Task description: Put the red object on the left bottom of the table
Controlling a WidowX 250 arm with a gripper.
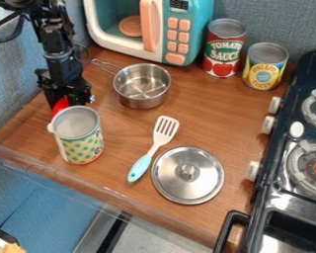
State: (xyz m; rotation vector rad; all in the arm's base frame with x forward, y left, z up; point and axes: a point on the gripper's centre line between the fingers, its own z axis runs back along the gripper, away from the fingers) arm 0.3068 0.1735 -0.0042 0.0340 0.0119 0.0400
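Red object (59, 105) directly under the black gripper (68, 99), at the table's left; dotted canister (79, 141) just on its near side, so the coming move likely must clear it; gripper opening and any hold, I cannot tell.

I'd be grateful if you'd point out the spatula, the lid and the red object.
Spatula (154, 148): camera view, white neck.
Lid (187, 172): camera view, central knob.
Red object (59, 105): camera view, visible upper part.
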